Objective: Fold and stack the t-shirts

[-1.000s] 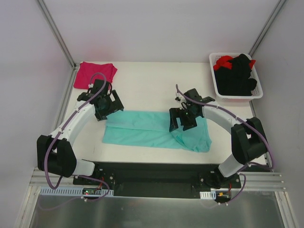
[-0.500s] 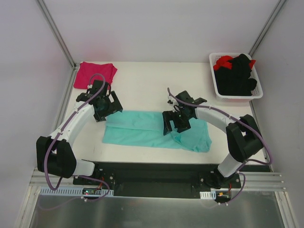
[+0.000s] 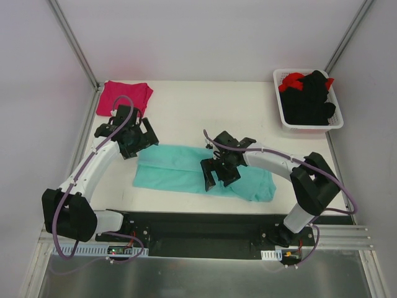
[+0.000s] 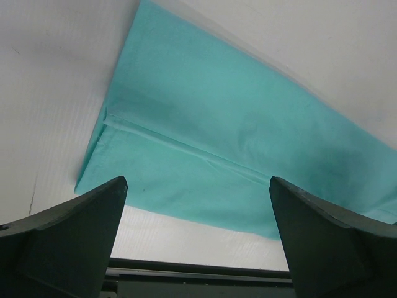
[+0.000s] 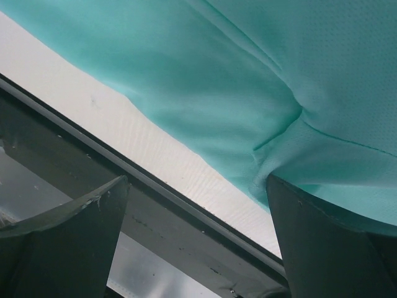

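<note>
Plainly the teal t-shirt (image 3: 180,171) is a light, limp thing: thin knit cloth with no stiffness of its own, so it will sag, drag and crease wherever it is not supported, and it may slide a little on the smooth white table (image 3: 192,112). It lies flat near the front edge of the table, already doubled into a long band running left to right, with a puckered, thicker bunch at its right end. In my judgement the best places to take hold are the corners and the doubled edges, pinching through all the layers at once so that the fold does not come apart when lifted; a grab in the middle of the panel would only gather a tuft. The magenta t-shirt (image 3: 124,96) sits folded at the far left corner, well apart from the teal one, and the black and red garments (image 3: 307,102) are heaped in the white basket (image 3: 278,99) at the far right. The left gripper (image 3: 132,133) hangs above the far left corner of the teal band with its jaws spread wide; its wrist view shows both fingers (image 4: 68,230) clear of the cloth and nothing between them. The right gripper (image 3: 217,172) is low over the middle of the band, jaws likewise spread wide and holding nothing; one finger (image 5: 329,248) appears to meet the cloth beside a pucker, though I cannot tell whether it truly presses on it.
</note>
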Controlling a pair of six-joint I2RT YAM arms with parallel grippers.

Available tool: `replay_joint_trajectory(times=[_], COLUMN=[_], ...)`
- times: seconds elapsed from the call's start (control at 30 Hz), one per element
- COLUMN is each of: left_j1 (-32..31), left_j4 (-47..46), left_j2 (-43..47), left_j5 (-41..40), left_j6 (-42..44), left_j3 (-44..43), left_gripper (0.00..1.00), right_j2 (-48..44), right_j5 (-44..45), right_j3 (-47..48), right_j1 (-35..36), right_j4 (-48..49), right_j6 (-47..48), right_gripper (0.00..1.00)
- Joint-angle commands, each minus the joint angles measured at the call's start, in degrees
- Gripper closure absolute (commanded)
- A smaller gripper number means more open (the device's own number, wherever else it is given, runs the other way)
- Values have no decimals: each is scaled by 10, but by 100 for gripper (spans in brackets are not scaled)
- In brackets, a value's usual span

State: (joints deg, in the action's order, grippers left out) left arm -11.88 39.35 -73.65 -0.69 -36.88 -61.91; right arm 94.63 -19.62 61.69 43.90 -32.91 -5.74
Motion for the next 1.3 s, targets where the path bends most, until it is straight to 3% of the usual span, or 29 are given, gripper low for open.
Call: replay_joint_trajectory(times=[0.0,0.43,0.63,0.73,0.77,0.83,1.0,1.27], left_j1=[6,7,-2,-36,-66,-103,-269,-336], left_j4=[15,20,14,-2,-3,-25,-59,-164], left_j2=[21,23,10,-7,-28,-53,-170,-258], left_j5=[-4,-5,22,31,36,46,72,183], left_j6=[3,7,-1,1,1,1,13,-3], left_j3=[4,0,-8,-12,-15,-26,-92,-151], left_gripper=[1,1,1,1,1,2,7,10], right_j2=[-11,-45,-94,-133,-143,-162,-256,-299], right_j5=[34,175,279,286,295,298,309,324], right_j3=[-14,175,180,134,103,71,-51,-133], right_j1=[10,9,-11,-59,-70,-98,-121,-156], right_j4=[-8,-174,-200,-178,-180,-175,-135,-110], right_j6=[-22,12,-16,-44,-58,-86,-123,-104], right_gripper=[4,4,4,53,80,95,99,99])
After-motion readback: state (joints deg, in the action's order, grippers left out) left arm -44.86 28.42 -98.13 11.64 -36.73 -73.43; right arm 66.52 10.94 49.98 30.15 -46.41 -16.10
